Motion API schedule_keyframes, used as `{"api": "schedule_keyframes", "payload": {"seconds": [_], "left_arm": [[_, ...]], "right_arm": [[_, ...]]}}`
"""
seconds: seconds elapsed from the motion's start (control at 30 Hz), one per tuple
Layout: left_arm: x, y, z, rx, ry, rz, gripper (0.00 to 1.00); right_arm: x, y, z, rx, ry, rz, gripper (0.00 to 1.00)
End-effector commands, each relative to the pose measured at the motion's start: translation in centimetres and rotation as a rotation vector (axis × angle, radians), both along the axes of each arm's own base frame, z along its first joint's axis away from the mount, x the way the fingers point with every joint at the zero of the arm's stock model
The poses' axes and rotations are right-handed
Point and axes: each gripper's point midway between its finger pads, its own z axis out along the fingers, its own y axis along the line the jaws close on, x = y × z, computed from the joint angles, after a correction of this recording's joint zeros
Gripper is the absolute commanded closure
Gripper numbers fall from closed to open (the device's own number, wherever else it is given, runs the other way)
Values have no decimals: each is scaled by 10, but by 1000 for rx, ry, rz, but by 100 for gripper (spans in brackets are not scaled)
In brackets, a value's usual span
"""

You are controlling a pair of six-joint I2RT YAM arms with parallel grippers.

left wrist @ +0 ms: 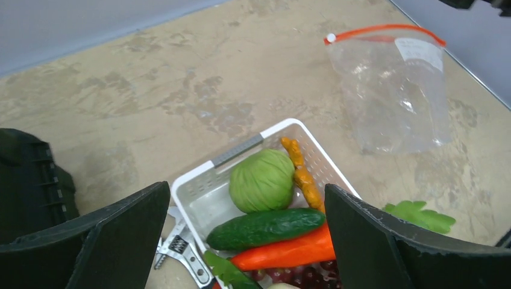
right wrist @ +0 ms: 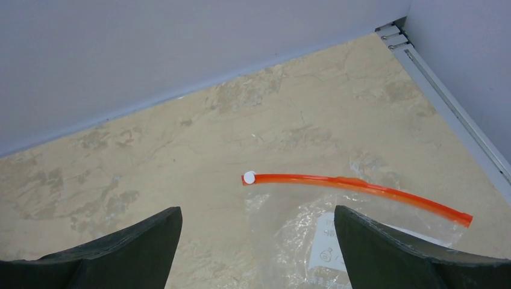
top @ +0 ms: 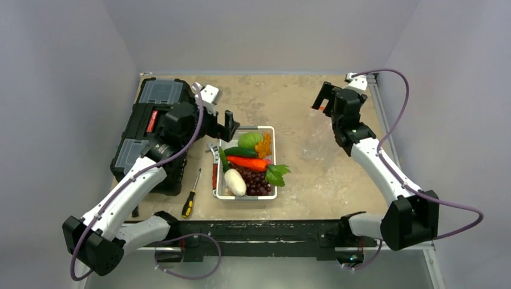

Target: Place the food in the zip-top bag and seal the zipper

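From overhead, the left gripper [top: 229, 124] hangs over the upper left corner of the white rectangular plastic tray [top: 274, 194] at the middle of the frame, jaws spread wide with nothing between them. The right gripper [top: 322, 96] stands at the upper right, equally wide and empty, well apart from the tray. All the food sits in that tray: a round green cabbage [top: 250, 140], a dark green cucumber [top: 241, 152], an orange carrot [top: 248, 162], a white radish [top: 235, 182] and dark purple grapes [top: 257, 182], with leafy greens [top: 278, 173] poking out past the right rim. A black toolbox [top: 153, 129] and a yellow-handled screwdriver [top: 190, 198] lie to the left. The left wrist view looks down between its open fingers [left wrist: 114, 238] and adds what the overhead view barely shows: the clear soft plastic zip-top bag [left wrist: 391, 102] lying flat on the table [left wrist: 181, 90] at the upper right, apart from the tray, with its red-orange zipper strip [left wrist: 385, 29] along the far edge. The right wrist view, between that arm's own open fingers, shows the strip close at centre right, with a small white slider [right wrist: 249, 177] at its left end; no food shows here. I reckon the toys are light, hard and smooth, so the cucumber or carrot on top wants a pinch across its middle. The bag looks limp and slippery, best taken by the stiffer strip at its mouth.
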Motion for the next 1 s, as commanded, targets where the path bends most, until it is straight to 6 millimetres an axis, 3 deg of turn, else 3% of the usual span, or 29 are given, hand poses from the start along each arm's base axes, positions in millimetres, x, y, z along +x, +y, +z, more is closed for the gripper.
{"api": "schedule_keyframes", "payload": {"seconds": [0.0, 0.1, 0.3, 0.47, 0.5, 0.67, 0.8, 0.97], "left_arm": [[-11, -28, 10, 46, -30, -104, 0], [-15, -39, 2, 89, -14, -130, 0], [-23, -50, -4, 150, -18, -156, 0], [-22, -54, -6, 152, -7, -162, 0], [-22, -54, -6, 152, -1, -161, 0], [-22, -54, -5, 152, 2, -161, 0], [-21, -49, 0, 157, -13, -136, 0], [-22, -51, 0, 148, -8, -148, 0]], "right_arm": [[9, 2, 17, 70, -37, -42, 1], [15, 4, 13, 132, -32, -57, 1], [13, -22, -8, 237, 35, -170, 1], [2, -69, -19, 398, 3, -265, 1], [-1, -86, -22, 430, -8, -313, 1], [-10, -131, -53, 580, -17, -423, 1], [-15, -147, -78, 613, -13, -472, 1], [-10, -150, -100, 709, -64, -394, 1]]}}
